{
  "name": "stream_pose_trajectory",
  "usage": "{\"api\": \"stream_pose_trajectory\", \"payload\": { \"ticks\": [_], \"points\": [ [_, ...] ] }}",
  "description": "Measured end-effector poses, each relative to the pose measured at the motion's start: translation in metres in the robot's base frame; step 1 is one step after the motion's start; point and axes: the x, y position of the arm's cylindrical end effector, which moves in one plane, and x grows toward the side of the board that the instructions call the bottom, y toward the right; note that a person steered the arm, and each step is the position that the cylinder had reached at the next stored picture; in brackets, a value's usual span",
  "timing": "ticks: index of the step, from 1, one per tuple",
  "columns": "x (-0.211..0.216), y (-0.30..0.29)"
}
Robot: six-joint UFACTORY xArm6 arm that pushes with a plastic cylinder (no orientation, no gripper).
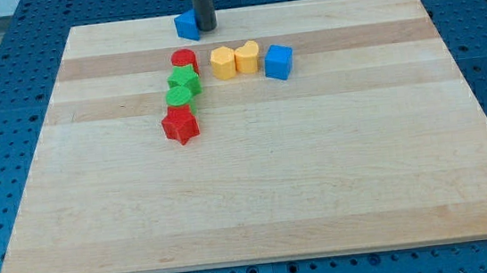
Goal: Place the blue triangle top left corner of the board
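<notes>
A pale wooden worktop (257, 180) lies on a blue table with rows of holes. There are no jaws here, so nothing is held; my tip (205, 28) is just a dark rod standing at the view's top edge. The blue triangle (186, 25) sits touching my tip, on its left side in the view. It looks small, light and hard, so I think it will slide easily but may spin. Push its flat right face toward the view's left. Below my tip are a red cylinder (184, 60), two green blocks (182, 86) and a red star (180, 125). Lower right of my tip are two yellow blocks (235, 61) and a blue cube (278, 61).
</notes>
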Motion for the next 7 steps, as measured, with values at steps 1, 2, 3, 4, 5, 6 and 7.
{"api": "stream_pose_trajectory", "payload": {
  "ticks": [1,2,3,4,5,6,7],
  "points": [
    [0.000,-0.020],
    [0.000,-0.043],
    [0.000,-0.063],
    [0.000,-0.085],
    [0.000,-0.107],
    [0.000,-0.120],
    [0.000,-0.122]
  ]
}}
